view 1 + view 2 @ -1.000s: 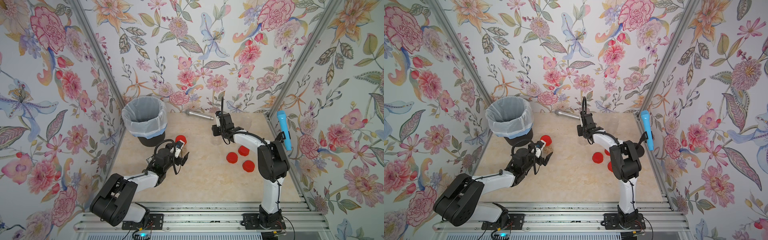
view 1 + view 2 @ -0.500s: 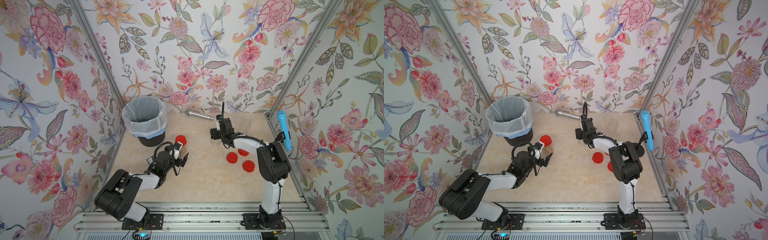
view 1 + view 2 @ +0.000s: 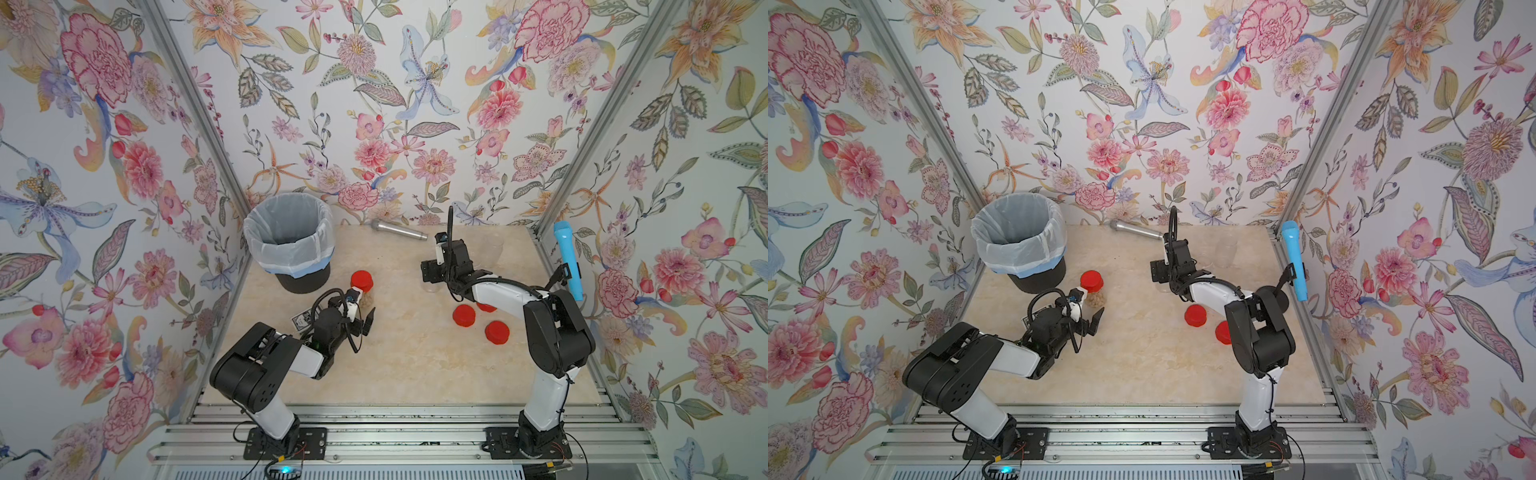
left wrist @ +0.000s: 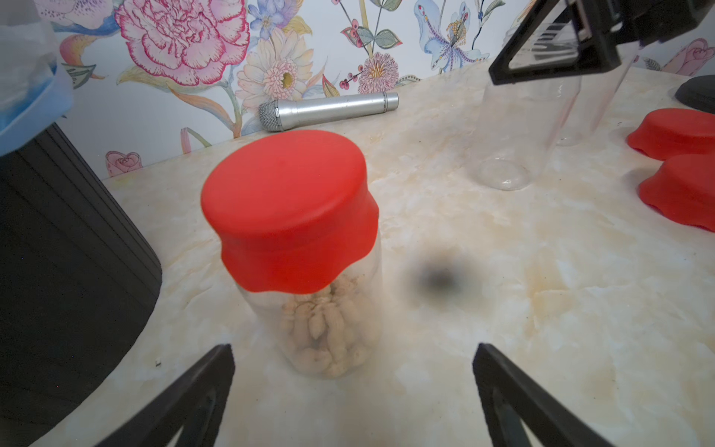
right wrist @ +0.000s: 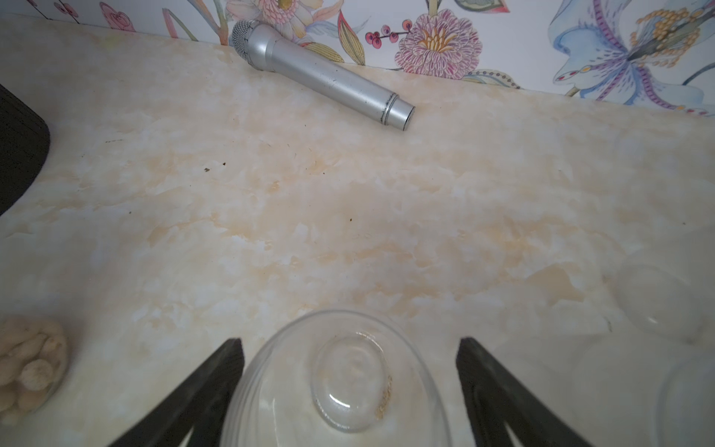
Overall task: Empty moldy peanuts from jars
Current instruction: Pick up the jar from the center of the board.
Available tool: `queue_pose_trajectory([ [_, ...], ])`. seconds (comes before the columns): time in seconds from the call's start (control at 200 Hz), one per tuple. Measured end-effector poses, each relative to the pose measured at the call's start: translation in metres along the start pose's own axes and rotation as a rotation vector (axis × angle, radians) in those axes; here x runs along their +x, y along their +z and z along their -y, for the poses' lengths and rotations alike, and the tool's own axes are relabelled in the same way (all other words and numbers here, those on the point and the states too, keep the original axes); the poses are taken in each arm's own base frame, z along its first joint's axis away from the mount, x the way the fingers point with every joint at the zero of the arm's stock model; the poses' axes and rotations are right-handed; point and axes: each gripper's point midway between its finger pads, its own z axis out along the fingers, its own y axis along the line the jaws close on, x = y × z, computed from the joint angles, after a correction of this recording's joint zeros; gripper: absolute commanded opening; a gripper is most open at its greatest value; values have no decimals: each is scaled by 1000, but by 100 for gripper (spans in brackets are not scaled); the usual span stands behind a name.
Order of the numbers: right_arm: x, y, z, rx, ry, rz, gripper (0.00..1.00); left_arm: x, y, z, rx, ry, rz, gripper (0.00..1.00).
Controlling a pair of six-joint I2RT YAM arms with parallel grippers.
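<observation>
One jar (image 4: pixel 309 309) stands upright beside the bin, capped by a red lid (image 4: pixel 288 209) (image 3: pixel 361 280), with moldy peanuts (image 4: pixel 329 333) heaped inside. My left gripper (image 4: pixel 352 356) (image 3: pixel 359 316) is open just short of it, touching nothing. An empty, lidless jar (image 5: pixel 340 387) (image 3: pixel 430 286) stands between the fingers of my right gripper (image 5: pixel 350 348) (image 3: pixel 434 274), which is open; one finger is clearly off the glass. Two more empty jars (image 5: pixel 657 302) (image 3: pixel 494 253) stand further right. Three loose red lids (image 3: pixel 464 315) lie by the right arm.
A black bin with a white bag (image 3: pixel 291 253) stands at the back left. A silver microphone (image 3: pixel 399 230) lies along the back wall. A blue microphone (image 3: pixel 567 257) stands in a black stand by the right wall. A small printed card (image 3: pixel 301 320) lies by the left arm.
My right gripper has gone from half open to wider open around the empty jar and has come slightly nearer. The left gripper stays open by the lidded jar.
</observation>
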Motion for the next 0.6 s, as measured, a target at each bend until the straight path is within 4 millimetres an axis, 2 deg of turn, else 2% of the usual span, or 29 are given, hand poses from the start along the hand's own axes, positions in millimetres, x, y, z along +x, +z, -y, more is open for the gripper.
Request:
queue_pose_trajectory([
  [0.105, -14, -15, 0, -5, 4, 36, 91, 1, 2, 0, -4, -8, 12, 100],
  [0.315, -34, -59, -6, -25, 4, 110, 89, 6, 6, 0, -9, -27, 20, 98],
  [0.455, -48, -80, -32, -88, -26, 158, 88, 8, 8, -1, -16, -43, 27, 97],
  [0.6, -56, -85, -69, -178, -76, 170, 87, 12, 14, -2, -24, -53, 23, 97],
])
